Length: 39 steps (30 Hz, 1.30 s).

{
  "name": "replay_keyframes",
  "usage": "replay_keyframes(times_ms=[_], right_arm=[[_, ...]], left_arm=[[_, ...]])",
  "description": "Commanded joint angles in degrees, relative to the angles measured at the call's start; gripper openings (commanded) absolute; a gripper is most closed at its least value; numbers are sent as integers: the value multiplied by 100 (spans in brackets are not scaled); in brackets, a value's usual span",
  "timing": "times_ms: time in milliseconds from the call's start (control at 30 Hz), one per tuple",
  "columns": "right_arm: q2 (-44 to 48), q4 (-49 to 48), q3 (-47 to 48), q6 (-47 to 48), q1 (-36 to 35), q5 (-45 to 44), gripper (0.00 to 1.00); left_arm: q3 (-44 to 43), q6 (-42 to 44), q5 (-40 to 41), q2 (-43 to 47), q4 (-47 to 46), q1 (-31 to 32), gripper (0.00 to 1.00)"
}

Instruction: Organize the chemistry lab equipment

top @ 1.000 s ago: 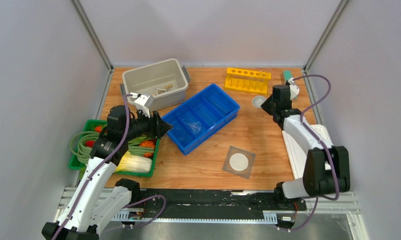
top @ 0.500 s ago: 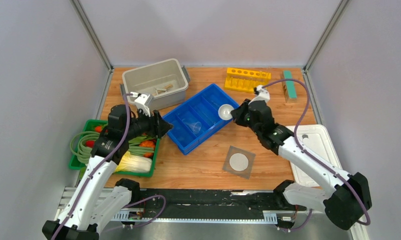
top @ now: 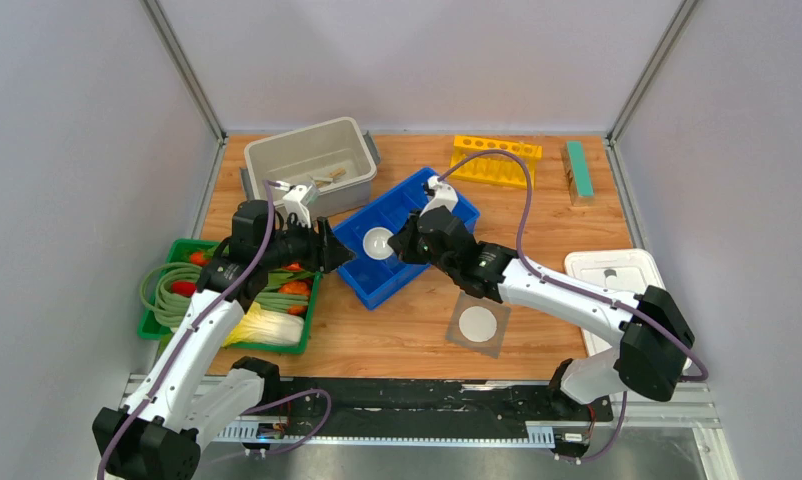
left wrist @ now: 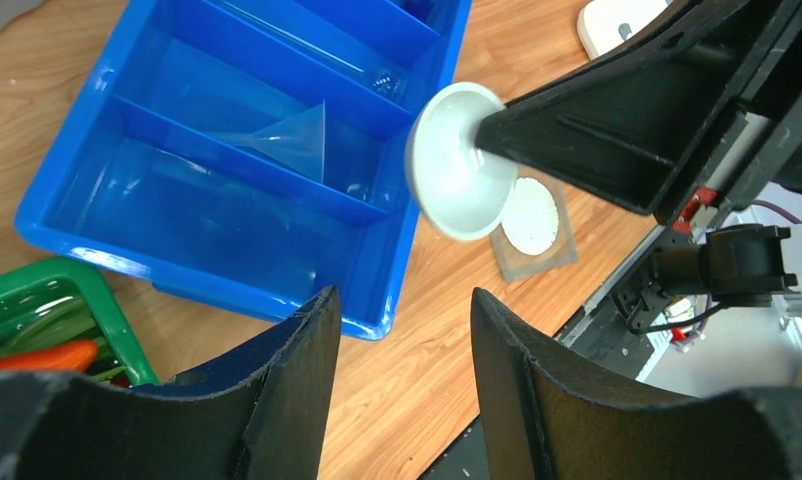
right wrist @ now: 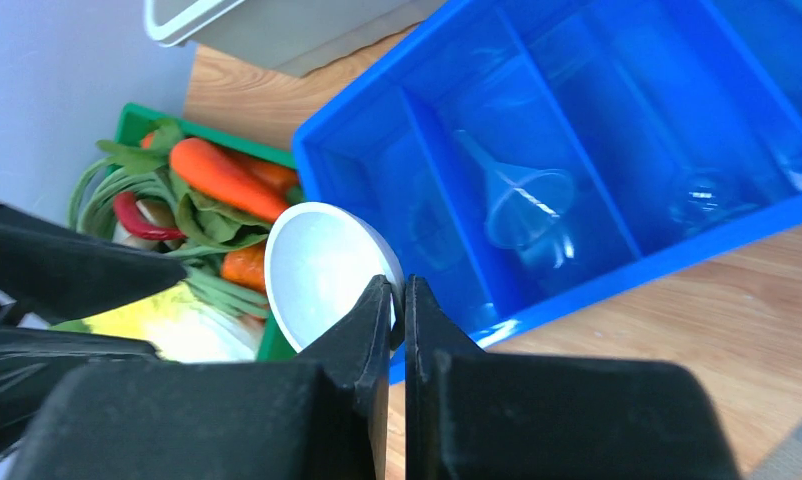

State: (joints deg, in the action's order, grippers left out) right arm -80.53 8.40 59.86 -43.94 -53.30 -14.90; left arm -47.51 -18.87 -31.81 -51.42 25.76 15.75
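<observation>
My right gripper [top: 397, 246] [right wrist: 398, 292] is shut on the rim of a small white round dish [top: 379, 241] [right wrist: 317, 262] [left wrist: 455, 165]. It holds the dish tilted above the near-left end of the blue divided bin [top: 377, 205] [right wrist: 617, 270] [left wrist: 217, 265]. A clear funnel [right wrist: 522, 205] [left wrist: 282, 140] lies in a middle compartment, and a clear glass tube [left wrist: 307, 45] lies further along. My left gripper [top: 333, 254] [left wrist: 405, 305] hovers open and empty beside the bin's left corner. The grey square mesh with white disc [top: 478, 323] [left wrist: 532, 215] lies on the table near the bin.
A green tray [top: 153, 325] of vegetables sits under my left arm. A grey tub [top: 307, 160] stands at the back left. At the back are a yellow rack [top: 495, 160] and a green block [top: 577, 170]. A white lid [top: 617, 270] lies at the right.
My right arm has swung from the back right to the bin's left end, carrying the white dish. My left gripper shifted slightly towards the bin and stayed open.
</observation>
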Motion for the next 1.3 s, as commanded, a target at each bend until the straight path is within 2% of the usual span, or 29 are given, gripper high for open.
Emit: replay_keyframes(times_ms=[0,133,267,400,533,600,733,833,900,1033,1267], right_arm=[[-287,-515,614,-149,-251,39,0],[-367,-682,747,-141,-453,39,0],[-340,-779,721,-194,-559,171,0],[-305,-770,677,-150,-612,189,1],[-305,-1007,580,-44,-673,198,7],[-331,-1007,527,-62,-691,215,14],[-253,-1034,370,-97,-708,259,34],[-60,-1008,159,-71,-717,215,58],[159,-955,-34,-44,-708,101,69],[817,-623,-448,70,-708,-206,100],[2040,38,-1124,184,-717,-918,100]], left_arm=[[-127,-117,-273,-8,-220,7,59],[-145,-99,-220,-44,-168,7,58],[-154,-81,-237,-44,-159,7,50],[-154,-73,-273,-70,-168,-1,31],[-145,-46,-299,-79,-168,-2,13],[-145,-38,-317,-96,-168,7,2],[-136,-11,-273,-88,-142,7,0],[-189,85,-106,-70,-19,7,0],[-189,121,43,-35,17,7,0],[-346,287,815,-70,288,7,0],[-1409,779,2449,-588,869,-10,0]])
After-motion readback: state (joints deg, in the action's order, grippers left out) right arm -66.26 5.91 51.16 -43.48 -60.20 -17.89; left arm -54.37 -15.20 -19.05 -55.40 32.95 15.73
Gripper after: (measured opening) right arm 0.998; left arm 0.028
